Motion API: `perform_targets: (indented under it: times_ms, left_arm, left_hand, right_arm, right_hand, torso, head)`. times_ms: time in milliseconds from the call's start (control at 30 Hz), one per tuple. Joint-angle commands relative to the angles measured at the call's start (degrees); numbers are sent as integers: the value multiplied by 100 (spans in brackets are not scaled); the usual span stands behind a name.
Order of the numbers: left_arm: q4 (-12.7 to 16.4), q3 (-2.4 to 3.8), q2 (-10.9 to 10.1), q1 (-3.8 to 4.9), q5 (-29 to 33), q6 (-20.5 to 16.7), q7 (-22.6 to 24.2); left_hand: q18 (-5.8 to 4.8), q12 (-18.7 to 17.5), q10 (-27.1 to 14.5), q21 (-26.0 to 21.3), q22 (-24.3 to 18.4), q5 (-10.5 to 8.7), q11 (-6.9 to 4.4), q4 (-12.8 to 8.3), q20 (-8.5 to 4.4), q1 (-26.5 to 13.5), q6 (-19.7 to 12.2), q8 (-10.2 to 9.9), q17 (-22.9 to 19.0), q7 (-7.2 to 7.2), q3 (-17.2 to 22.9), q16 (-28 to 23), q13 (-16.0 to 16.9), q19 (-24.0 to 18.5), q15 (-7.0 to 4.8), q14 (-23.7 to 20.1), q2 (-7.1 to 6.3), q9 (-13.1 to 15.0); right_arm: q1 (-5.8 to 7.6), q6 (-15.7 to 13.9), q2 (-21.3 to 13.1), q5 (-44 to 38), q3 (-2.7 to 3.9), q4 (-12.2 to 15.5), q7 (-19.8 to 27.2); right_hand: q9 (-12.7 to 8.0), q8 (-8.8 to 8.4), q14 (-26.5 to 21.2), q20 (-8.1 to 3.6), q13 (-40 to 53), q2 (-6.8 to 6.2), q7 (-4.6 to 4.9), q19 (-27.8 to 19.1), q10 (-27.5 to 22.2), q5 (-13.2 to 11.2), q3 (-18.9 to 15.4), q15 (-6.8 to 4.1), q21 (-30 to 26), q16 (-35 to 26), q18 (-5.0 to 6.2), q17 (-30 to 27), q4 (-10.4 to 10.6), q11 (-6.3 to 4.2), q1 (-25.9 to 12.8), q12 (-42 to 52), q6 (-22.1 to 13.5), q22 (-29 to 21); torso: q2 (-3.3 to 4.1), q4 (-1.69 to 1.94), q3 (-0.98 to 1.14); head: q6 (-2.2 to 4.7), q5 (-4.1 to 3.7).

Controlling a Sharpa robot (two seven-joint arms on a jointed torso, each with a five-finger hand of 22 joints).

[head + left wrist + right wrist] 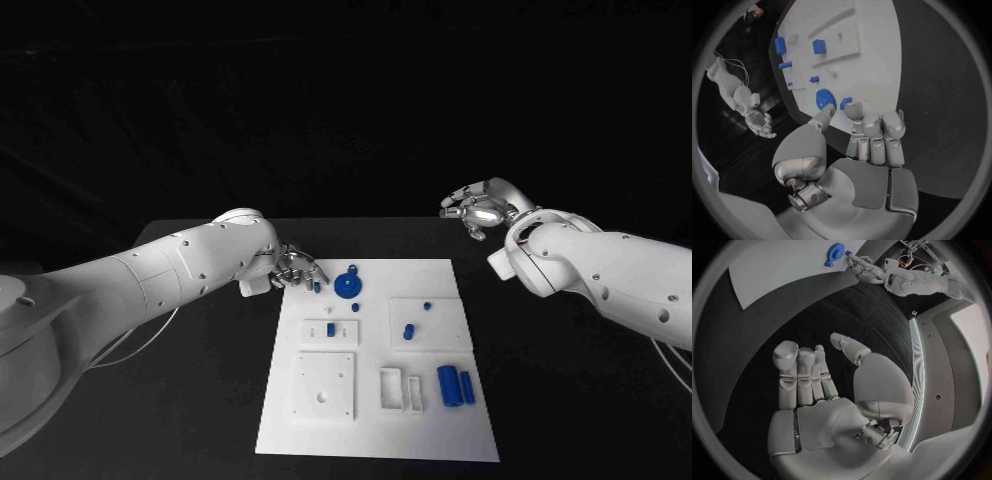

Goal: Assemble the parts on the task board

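Note:
The white task board (375, 420) lies in the middle of the black table, also seen as the board (873, 70) and board (773, 270). My left hand (296, 267) hovers at the board's far left corner. Its fingertips (853, 109) are just beside a small blue part (845, 102), the same part (316, 284). A round blue disc (348, 286) sits just beside it, also disc (825, 98) and disc (834, 254). My right hand (476, 208) hangs raised beyond the board's far right corner, holding nothing, the right hand (817, 385) with thumb apart from the fingers.
Small blue pieces (330, 328), (408, 330) stand in white blocks mid-board. Two blue cylinders (456, 385) lie near the front right, beside a white slotted block (402, 388) and a white square plate (326, 385). Black table surrounds the board.

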Motion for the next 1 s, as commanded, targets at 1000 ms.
perform_targets:
  times_ms: [1000]
  left_arm:
    - [62, -15, -34, -35, 138, -299, 116]
  left_hand:
    - [722, 91, 162, 136, 4, 197, -146, -669, -195, 598, 746, 499, 65, -191, -2, 133, -84, 26, -122, 101, 841, 59]
  right_arm:
    - [-1, 151, 60, -8, 4, -60, -82]
  right_hand:
    - [-1, -31, -39, -23, -14, -14, 29, -32, -50, 44, -34, 12, -44, 40, 962, -15, 13, 17, -36, 32, -51, 13]
  torso:
    - [4, -2, 4]
  head:
    - [0, 109]
